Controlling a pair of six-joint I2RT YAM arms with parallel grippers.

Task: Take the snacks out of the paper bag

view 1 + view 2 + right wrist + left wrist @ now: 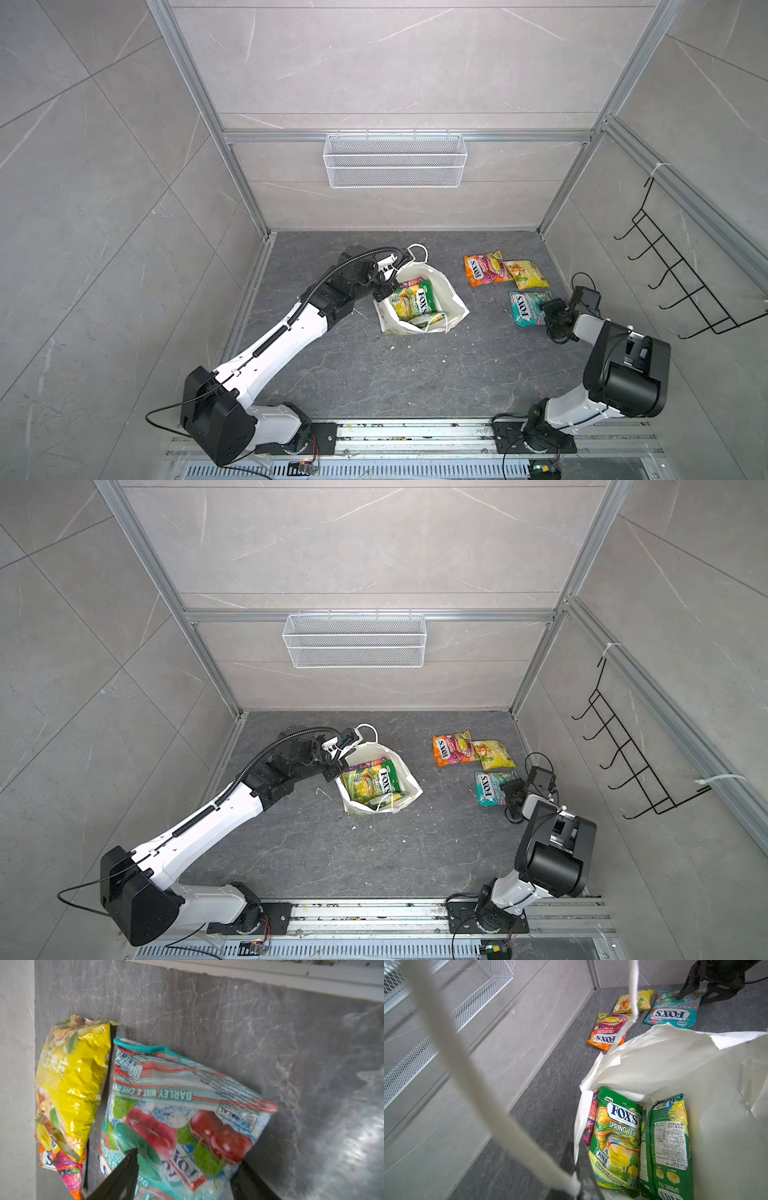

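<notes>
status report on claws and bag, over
Left claw shut on bag rim. Right claw open astride teal pouch on table. Orange pouch, yellow pouch out too; three pouches in bag. Bag mouth unblocked.

Both top views look steeply down from high above the front edge onto the whole bench point(374, 374). The left wrist camera looks closely into the paper bag point(654, 1064); the right wrist camera sits close over the teal pouch point(176, 1126), visible in all four views.
</notes>
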